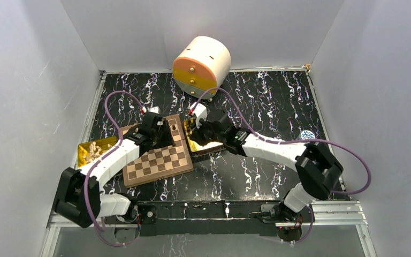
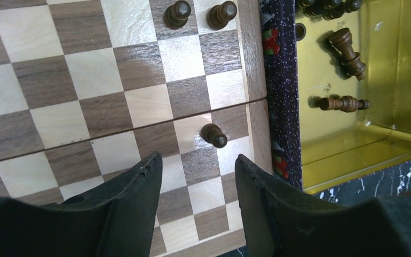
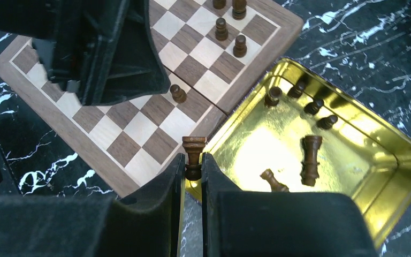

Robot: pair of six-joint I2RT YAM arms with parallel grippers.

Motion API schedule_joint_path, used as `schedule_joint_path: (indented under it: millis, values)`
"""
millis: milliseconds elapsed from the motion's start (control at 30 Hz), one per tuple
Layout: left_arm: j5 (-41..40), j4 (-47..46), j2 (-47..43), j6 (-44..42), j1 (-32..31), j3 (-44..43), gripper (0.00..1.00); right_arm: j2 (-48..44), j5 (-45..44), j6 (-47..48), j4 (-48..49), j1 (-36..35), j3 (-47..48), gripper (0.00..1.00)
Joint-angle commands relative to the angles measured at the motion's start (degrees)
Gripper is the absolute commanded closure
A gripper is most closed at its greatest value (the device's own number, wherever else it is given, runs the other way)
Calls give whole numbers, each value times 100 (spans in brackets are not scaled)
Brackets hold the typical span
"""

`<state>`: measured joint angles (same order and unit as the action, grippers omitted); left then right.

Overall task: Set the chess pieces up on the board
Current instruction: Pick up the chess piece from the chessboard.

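Overhead: board (image 1: pixel 158 160) on the surface's (image 1: pixel 267 101) left half, gold tin (image 1: pixel 203 145) at its right edge.
Left wrist: left fingers (image 2: pixel 139 193) apart over the board; pawn (image 2: pixel 214 135) just ahead.
Right wrist: right fingers (image 3: pixel 163 198) clamped on a dark piece (image 3: pixel 194 155) above the tin's corner.

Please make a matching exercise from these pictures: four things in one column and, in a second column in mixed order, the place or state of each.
1 left gripper
2 right gripper
3 gold tin
4 round box

A shut on a dark piece
B at the far edge of the table
C open, over the board
D holds lying pieces

Pairs: 1-C, 2-A, 3-D, 4-B
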<state>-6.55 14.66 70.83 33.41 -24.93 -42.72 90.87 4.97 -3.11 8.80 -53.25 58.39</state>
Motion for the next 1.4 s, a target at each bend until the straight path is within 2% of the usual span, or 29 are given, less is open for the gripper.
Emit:
schedule_joint_path:
  millis: [0,567,767,900,1100,1233,1367]
  values:
    - [-30,-88,341,-180,-33,-360,51,-613,-464,-320,-73,17,-269,97]
    - [-99,-50,934,-108,-191,-561,62,-974,-664,-224,-12,31,-710,96]
    - [-102,18,1047,-137,-262,-647,71,-1026,-713,-223,34,26,-758,96]
    - [-188,202,1005,-150,-272,-674,83,-1027,-717,-219,41,26,-781,96]
    - [-776,679,894,-292,-255,-890,85,-1043,-778,-252,75,26,-822,96]
    - [-890,1096,990,-461,10,-1185,85,-1083,-740,-289,70,28,-833,96]
    - [-623,1306,905,-666,720,-1305,85,-1175,-696,-321,85,26,-885,96]
